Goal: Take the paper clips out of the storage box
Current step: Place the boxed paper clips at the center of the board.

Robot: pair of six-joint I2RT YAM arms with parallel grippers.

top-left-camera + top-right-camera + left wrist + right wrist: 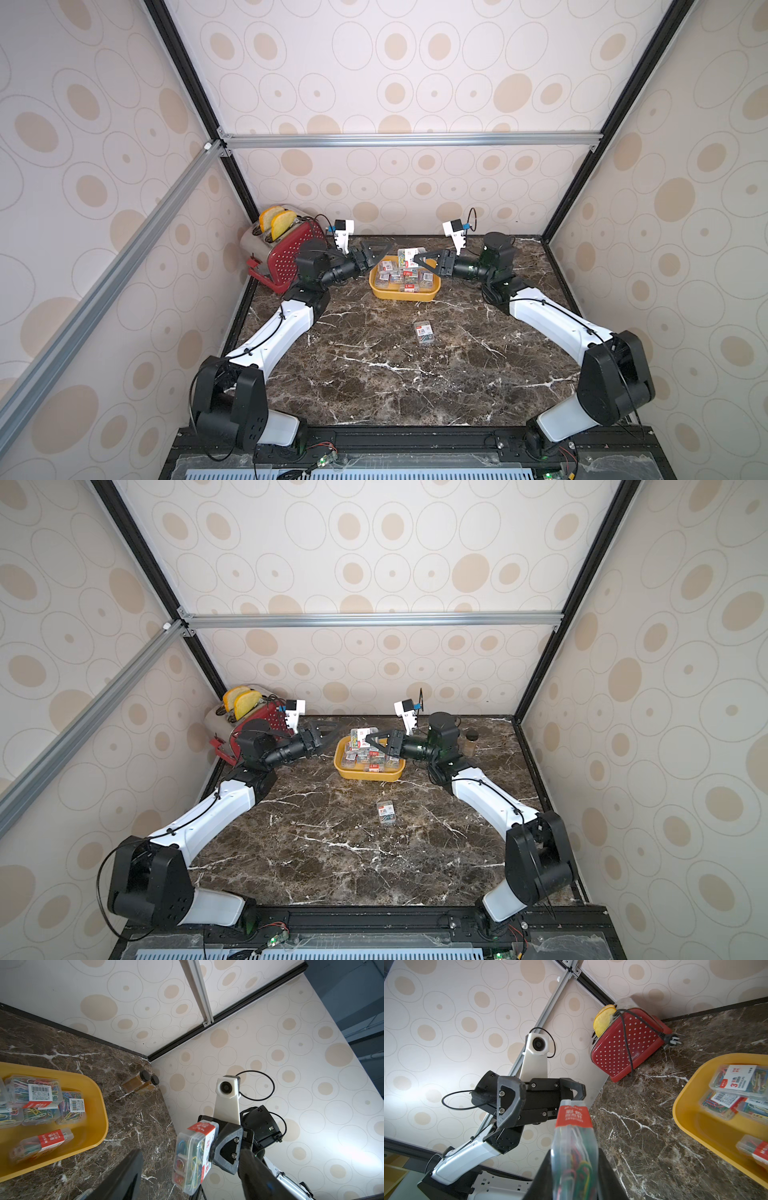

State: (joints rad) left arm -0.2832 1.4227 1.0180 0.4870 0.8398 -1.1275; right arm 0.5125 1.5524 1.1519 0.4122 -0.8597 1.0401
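Observation:
The yellow storage box [432,291] [368,776] sits at the back middle of the table, with several clear boxes of paper clips [401,276] [35,1095] lying in it. My right gripper [419,262] [574,1167] is shut on one such box [410,253] [194,1159] [574,1142], held upright above the tub's far side. My left gripper [381,250] [191,1167] stands open facing it, fingers still just short of that box. Another box of clips [423,332] [386,811] lies flat on the table in front of the tub.
A red dotted toaster [286,253] [627,1043] with yellow slices stands in the back left corner, its cord and plug loose beside it. Two brown black-capped jars [141,1082] [471,739] stand in the back right corner. Walls close in on three sides.

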